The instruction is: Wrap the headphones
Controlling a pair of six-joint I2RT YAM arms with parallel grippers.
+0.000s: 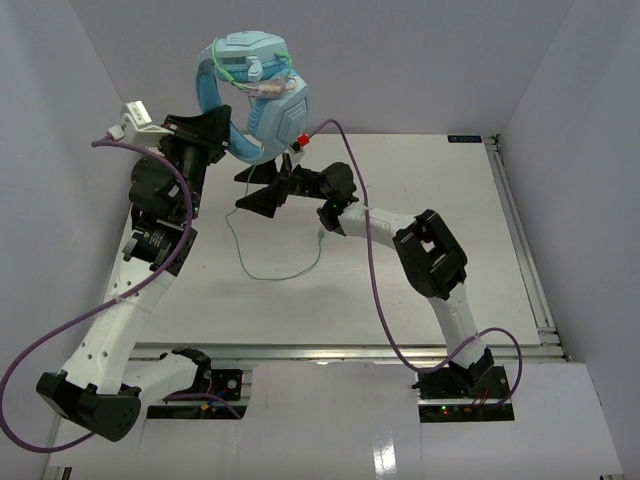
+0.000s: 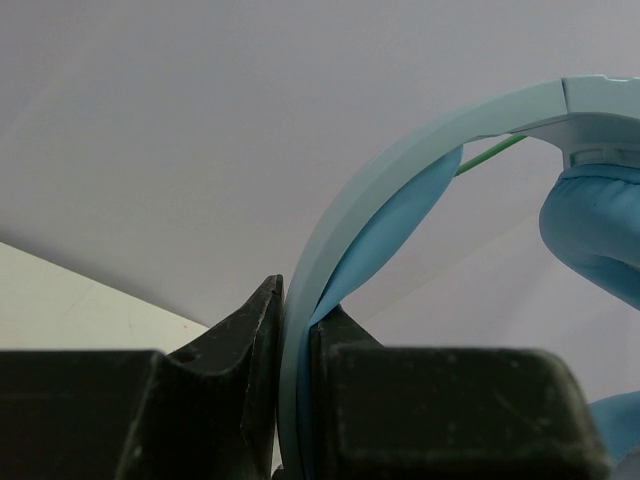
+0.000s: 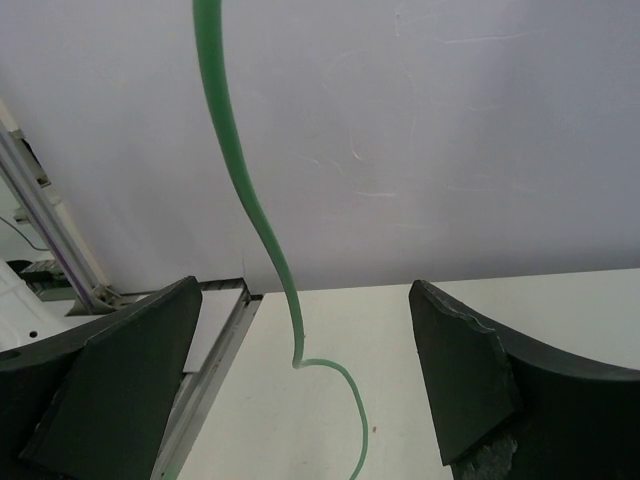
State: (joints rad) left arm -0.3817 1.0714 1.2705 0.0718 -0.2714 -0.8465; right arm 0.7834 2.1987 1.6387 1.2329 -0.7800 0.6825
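Headphones (image 1: 262,85) clamped in left gripper (image 2: 295,320); right gripper (image 3: 302,340) spread wide, cable (image 3: 245,190) between fingers.

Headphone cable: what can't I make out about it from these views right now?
Right wrist view: the cable runs off the top and bottom edges, so neither end shows.
Top view: turns wound on the headphones are too small to count; the loose end is thin but can be traced.
Left wrist view: the left gripper fills the bottom; only a short stretch of cable shows beyond the headband.
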